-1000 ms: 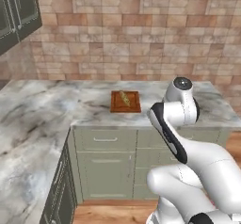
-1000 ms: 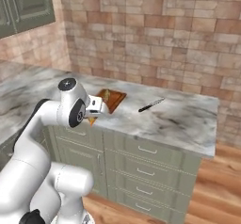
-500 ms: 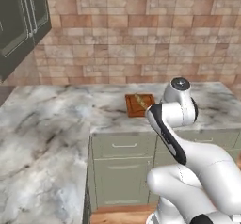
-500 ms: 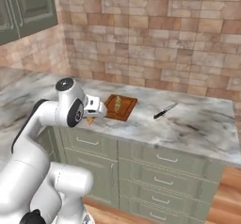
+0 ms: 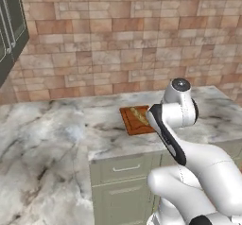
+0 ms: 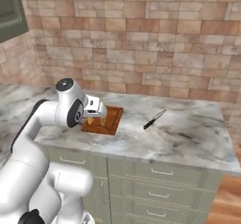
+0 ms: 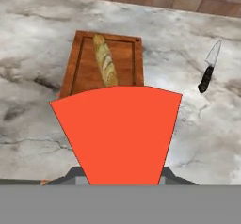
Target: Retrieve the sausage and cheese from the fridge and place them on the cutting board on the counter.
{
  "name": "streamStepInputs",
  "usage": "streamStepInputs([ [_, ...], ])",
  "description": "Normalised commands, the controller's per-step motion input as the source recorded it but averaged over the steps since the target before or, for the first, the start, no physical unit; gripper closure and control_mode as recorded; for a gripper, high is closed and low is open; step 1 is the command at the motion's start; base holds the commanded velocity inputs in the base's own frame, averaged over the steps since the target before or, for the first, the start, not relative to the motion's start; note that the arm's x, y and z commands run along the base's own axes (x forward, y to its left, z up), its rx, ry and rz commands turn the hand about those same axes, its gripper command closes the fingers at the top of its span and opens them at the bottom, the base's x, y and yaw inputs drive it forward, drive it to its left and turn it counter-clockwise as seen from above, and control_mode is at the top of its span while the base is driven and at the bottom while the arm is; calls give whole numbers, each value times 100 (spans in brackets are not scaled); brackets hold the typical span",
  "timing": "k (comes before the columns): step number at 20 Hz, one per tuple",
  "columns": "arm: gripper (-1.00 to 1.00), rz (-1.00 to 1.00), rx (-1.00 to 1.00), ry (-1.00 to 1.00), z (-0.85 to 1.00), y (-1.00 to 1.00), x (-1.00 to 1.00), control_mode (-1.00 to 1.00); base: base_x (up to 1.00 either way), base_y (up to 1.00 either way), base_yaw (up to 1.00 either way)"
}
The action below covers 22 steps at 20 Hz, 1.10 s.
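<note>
Gripper [image 6: 94, 119] clamped on cheese [image 7: 116, 136], apparently over cutting board [image 7: 82, 68]; lower clear of baguette [image 7: 104, 60].

The white arm [image 5: 182, 139] rises from the lower right and folds over the near edge of the marbled tabletop [image 5: 56, 139]. Just left of its upper joint lies the reddish-brown cutting board [image 5: 134, 121], its right part hidden behind the arm. A pale tan elongated loaf [image 5: 138, 116] rests on the board. Behind runs a brick wall [image 5: 118, 35]; pale grey-green drawers [image 5: 125, 169] sit below.
</note>
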Motion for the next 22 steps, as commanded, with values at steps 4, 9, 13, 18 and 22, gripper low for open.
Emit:
streamStepInputs([
  [4, 100, 0, 0, 0, 0, 0, 0, 100, 41, 41, -3],
  [9, 100, 0, 0, 0, 0, 0, 0, 100, 44, 40, 1],
  [13, 100, 0, 0, 0, 0, 0, 0, 100, 45, 19, 8],
  [18, 100, 0, 0, 0, 0, 0, 0, 100, 37, 9, 11],
  [22, 100, 0, 0, 0, 0, 0, 0, 100, 0, 0, 1],
])
